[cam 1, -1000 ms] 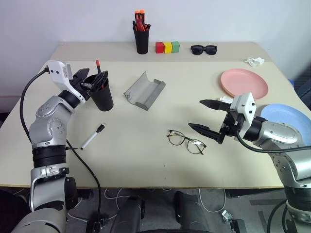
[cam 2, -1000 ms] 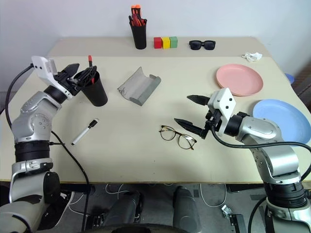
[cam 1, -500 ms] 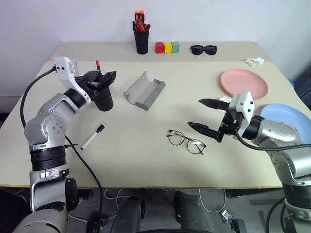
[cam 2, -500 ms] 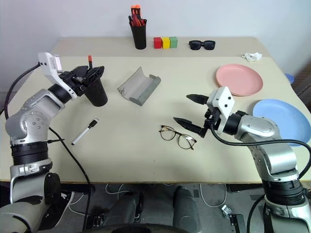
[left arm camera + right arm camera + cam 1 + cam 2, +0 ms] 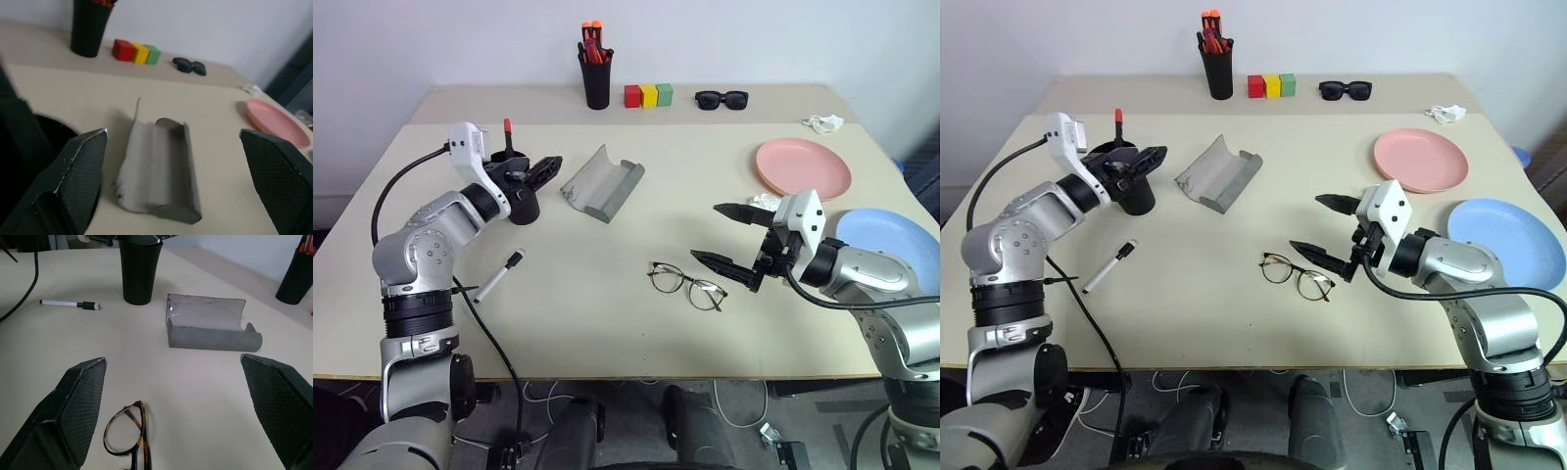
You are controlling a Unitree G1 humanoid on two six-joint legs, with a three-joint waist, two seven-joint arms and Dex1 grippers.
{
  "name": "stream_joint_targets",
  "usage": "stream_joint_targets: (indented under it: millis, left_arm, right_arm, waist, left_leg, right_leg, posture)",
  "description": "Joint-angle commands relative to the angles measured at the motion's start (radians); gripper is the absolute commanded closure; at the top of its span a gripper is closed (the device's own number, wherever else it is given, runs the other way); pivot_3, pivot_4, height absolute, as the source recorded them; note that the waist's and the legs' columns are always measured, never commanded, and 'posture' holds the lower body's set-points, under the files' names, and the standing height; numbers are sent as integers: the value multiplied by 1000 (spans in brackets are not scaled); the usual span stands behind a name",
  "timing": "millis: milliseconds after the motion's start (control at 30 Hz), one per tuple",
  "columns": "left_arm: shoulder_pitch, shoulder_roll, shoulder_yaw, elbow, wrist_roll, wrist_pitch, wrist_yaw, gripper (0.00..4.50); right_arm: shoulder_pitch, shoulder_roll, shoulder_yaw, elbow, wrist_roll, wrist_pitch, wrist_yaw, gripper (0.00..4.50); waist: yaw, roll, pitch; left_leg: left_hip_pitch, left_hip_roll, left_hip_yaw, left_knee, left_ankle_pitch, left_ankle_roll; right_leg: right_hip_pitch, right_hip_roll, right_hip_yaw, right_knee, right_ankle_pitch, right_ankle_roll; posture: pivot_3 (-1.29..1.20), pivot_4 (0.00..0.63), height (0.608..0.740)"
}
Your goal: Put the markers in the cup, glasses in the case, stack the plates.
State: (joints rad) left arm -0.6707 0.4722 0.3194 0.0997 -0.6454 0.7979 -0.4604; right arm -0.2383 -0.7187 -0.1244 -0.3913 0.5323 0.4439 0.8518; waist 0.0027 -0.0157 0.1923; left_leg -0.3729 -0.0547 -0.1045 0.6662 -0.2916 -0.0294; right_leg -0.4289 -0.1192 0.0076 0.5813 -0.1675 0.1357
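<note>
On the desk (image 5: 607, 323), the pink plate (image 5: 803, 167) and blue plate (image 5: 891, 238) lie unstacked near the right edge. The case (image 5: 603, 183) is empty; the glasses (image 5: 689, 284) lie beside the right gripper (image 5: 729, 238), jaws apart. The cup (image 5: 1131, 186) holds the red-capped marker (image 5: 507, 132); the other marker (image 5: 499, 275) lies near the left edge. The left gripper (image 5: 533, 172) is spread open over the cup.

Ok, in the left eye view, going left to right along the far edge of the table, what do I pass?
Black pen holder → red block → yellow block → green block → black sunglasses → crumpled white scrap.
</note>
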Motion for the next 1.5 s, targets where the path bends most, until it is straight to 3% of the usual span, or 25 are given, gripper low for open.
stream_joint_targets:
  millis: [33,200,333,467,700,767,867,1033,1133,1233,1500]
  left_arm:
    - [-33,21,34,-11,-21,-6,-5,62]
    - [-34,18,41,-28,-35,5,2,62]
    - [-10,4,76,-117,-125,-4,-47,62]
    - [99,134,82,-256,-277,131,-234,62]
    - [297,443,104,-301,-308,257,-396,62]
    - [369,482,102,-313,-260,279,-341,62]
    - [399,476,94,-316,-216,241,-299,62]
    - [478,561,-47,-336,-86,231,-309,62]
    - [445,551,-144,-283,23,198,-246,62]
    - [369,466,-193,-223,74,182,-182,62]
    - [286,389,-278,-135,156,139,-201,62]
  right_arm:
    - [-12,-7,-23,-22,4,-23,6,0]
    - [-36,2,-9,-15,1,-23,4,0]
    - [-42,5,-16,-14,12,-21,5,0]
    - [-64,24,-83,-47,163,50,-1,0]
    - [-16,-24,-138,-89,319,128,76,0]
    - [2,-30,-159,-125,399,146,114,0]
    - [12,-30,-141,-139,395,138,129,0]
    - [0,-22,-110,-125,364,134,112,0]
    - [-1,-24,-99,-123,344,128,108,0]
    - [1,-19,-92,-120,330,125,98,0]
    - [16,-27,-99,-126,294,116,83,0]
  waist:
    - [1,0,0]
    - [4,0,0]
    - [2,0,0]
    - [-12,0,0]
    - [-18,1,1]
    - [-15,2,1]
    - [-12,1,1]
    - [-15,1,1]
    - [-14,1,1]
    - [-9,0,1]
    - [-14,0,1]
  left_leg:
    - [0,0,0,0,0,0]
    - [0,0,0,0,0,0]
    - [0,0,0,0,0,0]
    - [0,0,0,-1,0,-1]
    - [0,1,1,-2,0,0]
    - [0,1,1,-2,0,0]
    - [0,1,1,-2,0,0]
    - [0,1,1,-2,0,0]
    - [0,1,1,-3,0,0]
    - [0,0,1,-2,0,0]
    - [-1,1,1,-3,0,0]
  right_leg:
    - [0,0,0,0,0,0]
    - [0,0,0,0,0,0]
    - [0,0,0,0,0,0]
    - [0,0,1,0,0,0]
    - [-1,1,2,0,-1,-1]
    - [-1,0,2,0,-2,-3]
    - [-1,0,2,0,-2,-3]
    - [-1,0,2,0,-2,-3]
    - [-2,0,2,0,-2,-3]
    - [-2,0,2,0,-2,-3]
    - [-2,0,2,0,-1,0]
  posture:
    - [0,150,740]
    - [0,150,740]
    - [0,150,740]
    - [0,150,740]
    - [0,150,740]
    - [0,150,740]
    - [0,150,740]
    - [0,150,740]
    - [0,150,740]
    - [0,150,740]
    - [0,150,740]
